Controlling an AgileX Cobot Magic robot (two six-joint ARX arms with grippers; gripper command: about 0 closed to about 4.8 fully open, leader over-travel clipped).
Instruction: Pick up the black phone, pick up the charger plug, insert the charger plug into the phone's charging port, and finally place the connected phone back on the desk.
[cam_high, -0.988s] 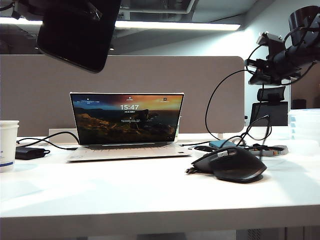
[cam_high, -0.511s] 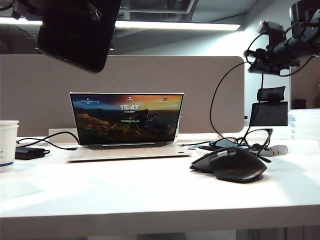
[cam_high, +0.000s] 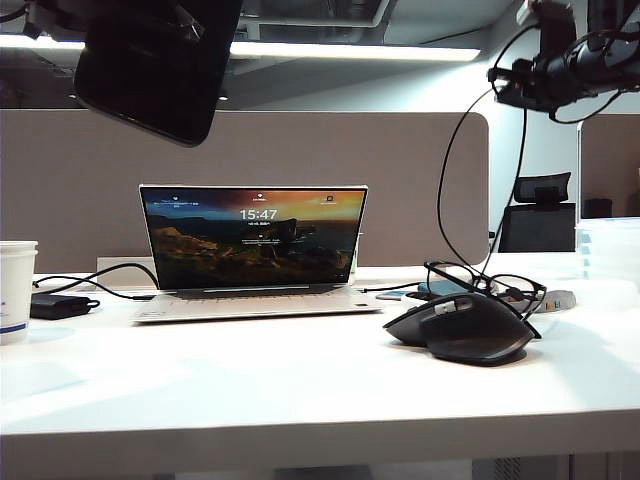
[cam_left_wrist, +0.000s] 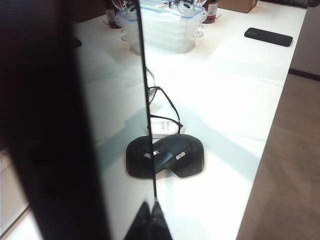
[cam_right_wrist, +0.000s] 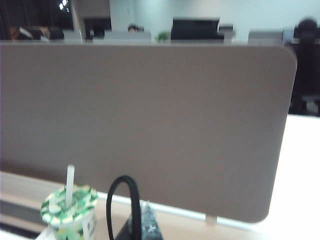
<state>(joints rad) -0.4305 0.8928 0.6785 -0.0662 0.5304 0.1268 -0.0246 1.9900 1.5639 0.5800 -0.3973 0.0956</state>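
Lying nearest on the white desk, right of centre: a humped black mouse, also seen from the left wrist view. Beside it at the far left edge, a white cup. Behind the mouse, loops of thin black cable rising from the desk up to the right gripper. Farther back, an open laptop showing a lock screen, with a small black power brick to its left. Beyond these, the grey-beige partition panel.

Held high at upper left, well above the desk: the black phone, tilted, in the left gripper; jaws closed on it, though mostly hidden by the phone, whose glossy face fills the left half of that wrist view. Hanging high at upper right: the right gripper, jaws together on the charger plug, cable curling beside it. Well apart still, phone and plug.
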